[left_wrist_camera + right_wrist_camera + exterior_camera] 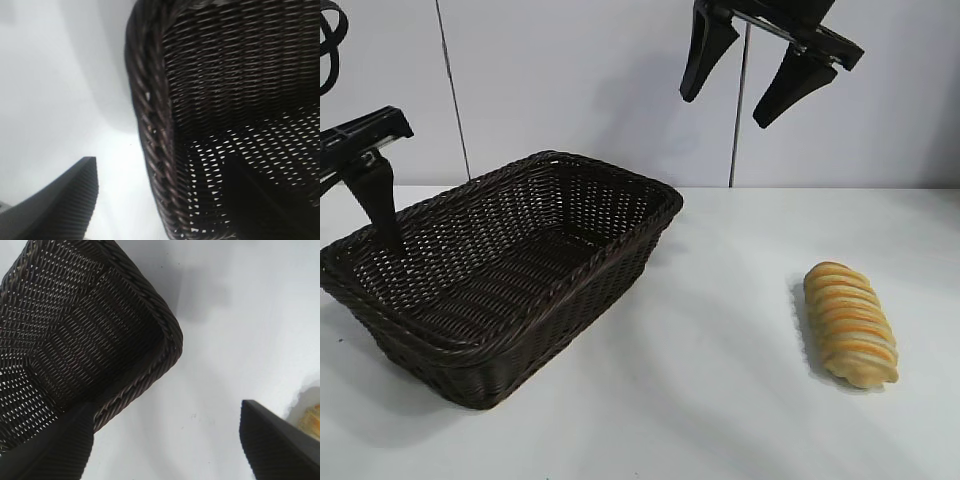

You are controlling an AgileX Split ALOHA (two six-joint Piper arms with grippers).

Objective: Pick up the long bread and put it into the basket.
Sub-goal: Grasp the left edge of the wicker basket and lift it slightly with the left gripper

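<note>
The long bread [850, 323] lies on the table [720, 380], well apart from the basket [510, 270]. The right hand [750, 75] hangs high above, fingers spread. The left hand [365, 215] straddles the basket's left rim, spread.

The exterior camera faces both arms from the front, slightly raised, taking in the basket [510, 275] and white table [720, 400]. Both wrist cameras look down, close in; each shares the basket's rim [150, 125] [165, 340] with it.
</note>
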